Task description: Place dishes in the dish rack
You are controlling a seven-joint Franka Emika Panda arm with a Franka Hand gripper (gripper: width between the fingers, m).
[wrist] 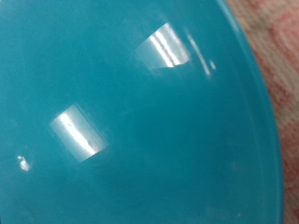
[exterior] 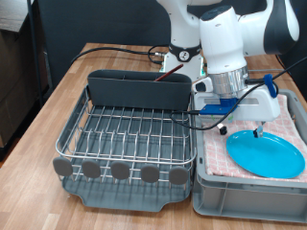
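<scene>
- Nearest the exterior camera, a row of round grey knobs (exterior: 119, 171) lines the front edge of the dish rack (exterior: 125, 144), with a dark grey tray below them.
- Silver wire grid (exterior: 129, 129) fills the rack's middle; nothing rests on the wires that can be seen.
- At the exterior view's right, just beside the rack, sits a grey crate (exterior: 251, 196) lined with pink checked cloth (exterior: 293, 125).
- Plate (exterior: 266, 153), round and light blue, lies in the crate on the cloth, slightly tilted, well outside the rack.
- Gripper (exterior: 261, 123) hangs directly over the plate's far rim, low and close to it; whether it touches cannot be told.
- Fingers: spread wide open in the exterior view; none show in the wrist view. Nothing is seen held between them.
- Wrist view: plate (wrist: 131, 112) fills nearly the whole frame at very close range, glossy, with two bright reflections; a strip of the checked cloth (wrist: 280, 56) shows past its curved rim.
- Further back, the tall grey cutlery bin (exterior: 139, 89) stands across the rack's far end.
- Beyond that, the white arm (exterior: 225, 38) rises from the wooden bench (exterior: 48, 105); black cables trail across the bench behind the rack.
- Cup and spoon: neither can be made out in either view.
</scene>
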